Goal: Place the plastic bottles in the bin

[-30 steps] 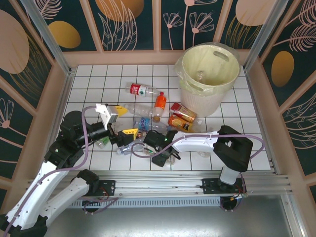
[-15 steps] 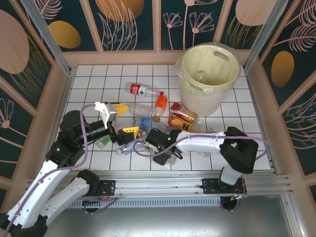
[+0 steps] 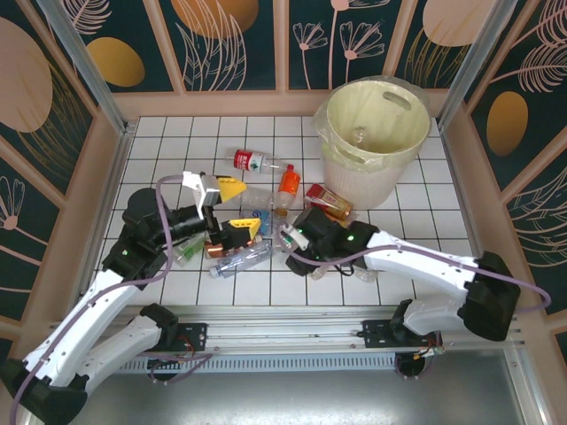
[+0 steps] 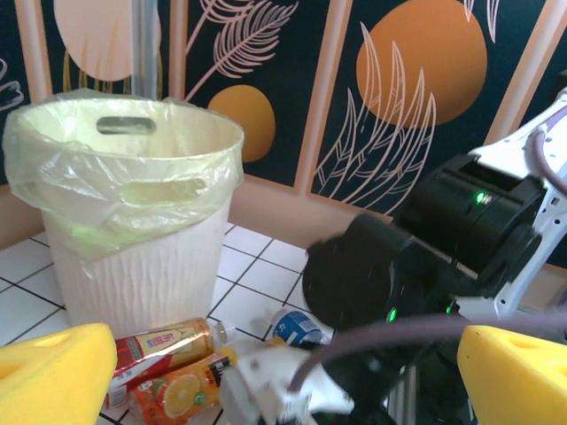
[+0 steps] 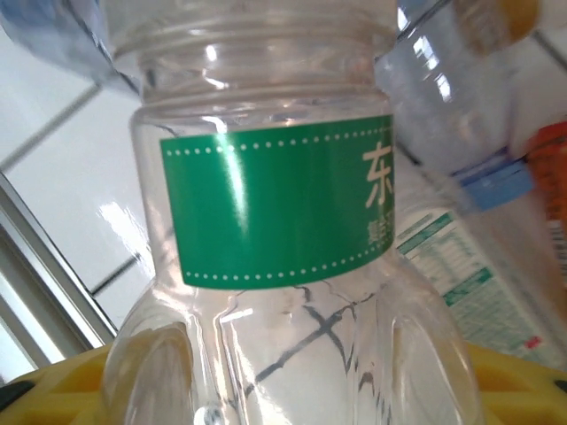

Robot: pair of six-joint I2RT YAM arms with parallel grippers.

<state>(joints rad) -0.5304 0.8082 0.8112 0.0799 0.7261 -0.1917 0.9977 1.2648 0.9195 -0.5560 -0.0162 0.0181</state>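
Observation:
Several plastic bottles lie in a pile mid-table: a red-labelled clear one (image 3: 251, 160), an orange one with a red cap (image 3: 286, 183), a red-and-orange one (image 3: 330, 202) and a clear one (image 3: 239, 261). The pale-yellow bin (image 3: 376, 133) stands lined at the back right, and the left wrist view shows it too (image 4: 133, 221). My left gripper (image 3: 227, 211) hovers open over the pile's left side, yellow fingers wide apart (image 4: 283, 376). My right gripper (image 3: 294, 248) is shut on a clear bottle with a green label (image 5: 275, 212), its yellow pads (image 5: 523, 381) on either side.
Wooden walls with patterned panels close in the white tiled table (image 3: 177, 142). The right arm's black wrist (image 4: 381, 274) crosses close in front of the left gripper. An orange-label bottle (image 4: 177, 390) and a blue-label bottle (image 4: 301, 328) lie near the bin's foot.
The right arm has swung out to the right; its gripper rose a little from the pile and narrowed on the green-label bottle. The left gripper shifted slightly right, still open.

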